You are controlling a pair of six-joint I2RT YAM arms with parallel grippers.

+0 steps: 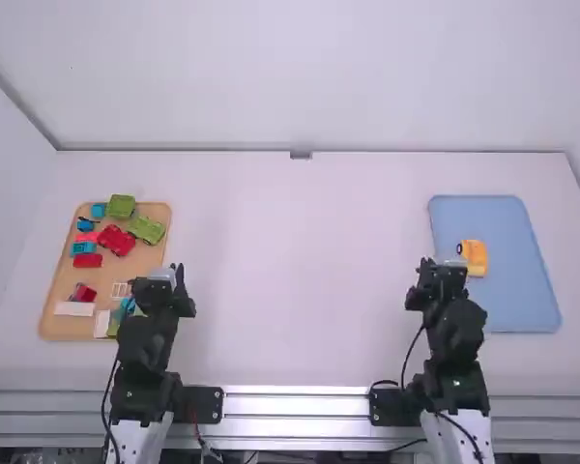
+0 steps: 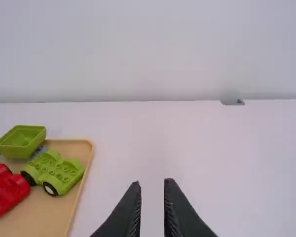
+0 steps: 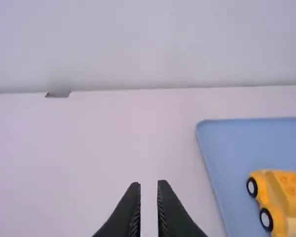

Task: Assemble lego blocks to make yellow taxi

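Two trays are being shown on the white table (image 1: 290,271), and it is in the blue tray (image 1: 512,300) that the yellow car is placed. Well apart to its left, the wooden tray (image 1: 63,275) is loaded with loose pieces: a green open box-shaped block (image 2: 20,140), a green wheeled base (image 2: 56,173), a red vehicle (image 2: 7,190), plus blue pieces (image 1: 83,248) and a white block (image 1: 74,308). Over at the blue tray's left edge, the right gripper (image 1: 442,271) is seen held well higher than the yellow car (image 1: 474,256), on the side toward the wooden tray; the two are not touching.

And the yellow car itself! It is set down inside the blue tray, near that left edge, upright on its wheels. Its long axis is pointed roughly away from the arm bases, along the tray's long side, with two wheels turned toward the left edge; which end is the front can't be made out.

Bare blue surface is left to the car's right and on its near side. White tabletop is stretched from the tray's left edge across to the wooden tray, where the left gripper (image 1: 161,280) is held by the near right edge. Both grippers are parted by a narrow gap, nothing held between the fingers.
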